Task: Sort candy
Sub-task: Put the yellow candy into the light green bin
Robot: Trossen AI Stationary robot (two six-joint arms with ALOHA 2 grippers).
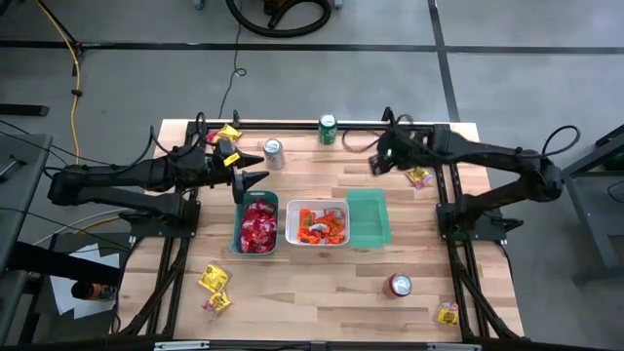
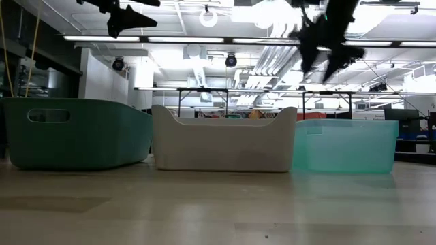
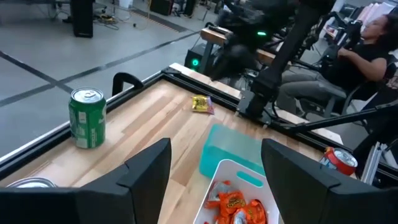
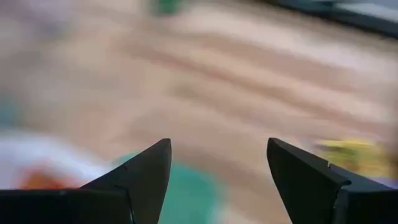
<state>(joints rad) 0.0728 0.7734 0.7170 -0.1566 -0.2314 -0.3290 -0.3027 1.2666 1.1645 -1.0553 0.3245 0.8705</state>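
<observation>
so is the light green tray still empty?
Empty. From above, the light green tray shows only its bare floor, while the white tray holds orange candy and the dark green tray red candy.

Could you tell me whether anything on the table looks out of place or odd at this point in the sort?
Yes: yellow candy still lies loose on the table, with more at and. The light green tray looks empty, while the dark green tray holds red and the white tray holds orange. Nothing looks spilled or damaged.

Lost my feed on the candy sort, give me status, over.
Left gripper open, empty, above dark green tray of red candy. Right gripper open, empty, near yellow candy. Mint tray holds nothing. Silver can beside left gripper.
</observation>
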